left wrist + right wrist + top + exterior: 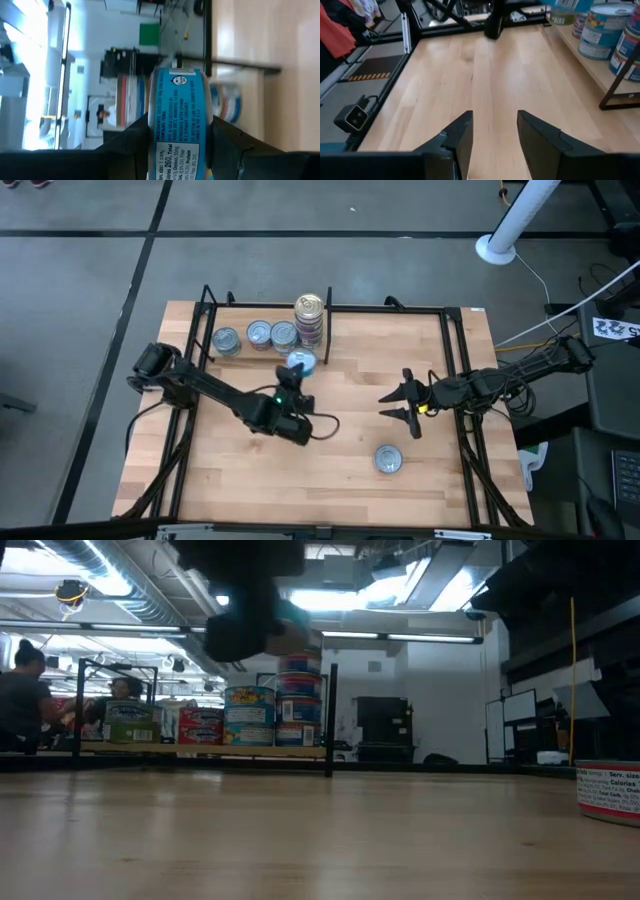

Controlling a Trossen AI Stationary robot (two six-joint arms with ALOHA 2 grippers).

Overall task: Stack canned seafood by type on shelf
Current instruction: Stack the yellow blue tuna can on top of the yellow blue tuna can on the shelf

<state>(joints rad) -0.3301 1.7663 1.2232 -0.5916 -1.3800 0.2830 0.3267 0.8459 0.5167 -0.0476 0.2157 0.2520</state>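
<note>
My left gripper (296, 376) is shut on a flat blue-labelled tin (175, 120) and holds it above the board, just in front of the shelf's row of canned seafood. That row has two single flat tins, a stack of two blue tins and a tall stack with a gold top (311, 315), all standing on their bases near the shelf's (390, 340) front edge. One more tin (389, 459) stands on the board near the right front. My right gripper (397, 405) hovers open over the board's right half, nothing between its fingers (462, 132). My left gripper pinches the blue tin between its two fingers, one on each flat end (150, 125), so the label band faces the wrist camera. The fingers come in about level, from the near left toward the far edge. The tin is lifted clear of the board, its top (302, 362) up.
A black divider bar (327, 330) stands right beside the tall stack. Black frame rails (462, 370) run along the board's sides. Bare wood lies between the grippers and to the right of the stack. People show in the room beyond (20, 690).
</note>
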